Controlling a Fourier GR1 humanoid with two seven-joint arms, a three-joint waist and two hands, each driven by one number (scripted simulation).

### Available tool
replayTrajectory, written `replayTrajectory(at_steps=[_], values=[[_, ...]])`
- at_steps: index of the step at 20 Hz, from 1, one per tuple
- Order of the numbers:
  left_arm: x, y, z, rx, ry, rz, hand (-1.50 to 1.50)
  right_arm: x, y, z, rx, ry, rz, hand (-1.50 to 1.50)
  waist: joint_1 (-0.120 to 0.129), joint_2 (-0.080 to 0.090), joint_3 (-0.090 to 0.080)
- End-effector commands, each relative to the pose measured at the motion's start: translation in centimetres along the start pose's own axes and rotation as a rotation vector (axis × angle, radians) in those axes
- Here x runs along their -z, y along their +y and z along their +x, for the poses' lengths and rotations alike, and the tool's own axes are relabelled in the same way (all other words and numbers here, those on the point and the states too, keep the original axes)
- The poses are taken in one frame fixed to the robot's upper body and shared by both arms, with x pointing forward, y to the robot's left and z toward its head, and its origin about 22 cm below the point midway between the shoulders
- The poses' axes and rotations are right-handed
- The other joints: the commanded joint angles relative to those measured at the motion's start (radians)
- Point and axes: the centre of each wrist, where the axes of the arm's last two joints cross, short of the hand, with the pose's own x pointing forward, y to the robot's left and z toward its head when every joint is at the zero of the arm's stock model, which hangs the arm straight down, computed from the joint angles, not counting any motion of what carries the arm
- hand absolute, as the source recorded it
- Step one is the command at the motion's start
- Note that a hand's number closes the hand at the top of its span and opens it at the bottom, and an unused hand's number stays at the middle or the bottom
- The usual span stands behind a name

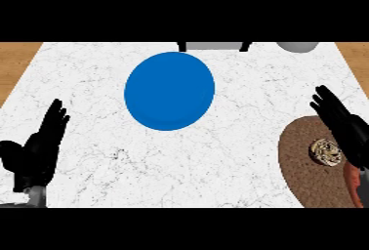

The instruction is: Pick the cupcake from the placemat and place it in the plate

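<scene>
Looking down at the counter (238,161), I see the task barely begun. The cupcake (326,152) sits on the brown placemat (306,171) at the right edge, well apart from the blue plate (170,91), which holds nothing. My right hand (344,128) is over the mat with fingers straight, released, just beside the cupcake; it may be touching it, but from this angle I can't be sure. My left hand (39,149) rests open at the lower left, fingers up. Nothing is grasped. Left to do, I judge: close on the cupcake, lift, carry it left to the plate, set it down.
</scene>
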Motion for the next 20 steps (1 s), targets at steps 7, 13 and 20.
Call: replayTrajectory(at_steps=[7, 13, 20], values=[[2.0, -0.9, 5.9, 0.044, -0.272, -0.165, 0.00, 2.7, -0.4, 5.9, -0.655, -0.124, 0.112, 1.50, -0.015, -0.001, -0.060], [3.2, -1.4, 7.0, 0.013, -0.310, -0.218, 0.00, 1.3, 11.5, -4.7, -0.382, -0.169, -0.136, -1.50, -0.014, 0.019, -0.021], [4.1, -0.5, 6.8, 0.018, -0.304, -0.232, 0.00, 0.8, 9.0, -5.2, -0.239, -0.406, -0.264, -1.50, -0.012, 0.013, -0.022]])
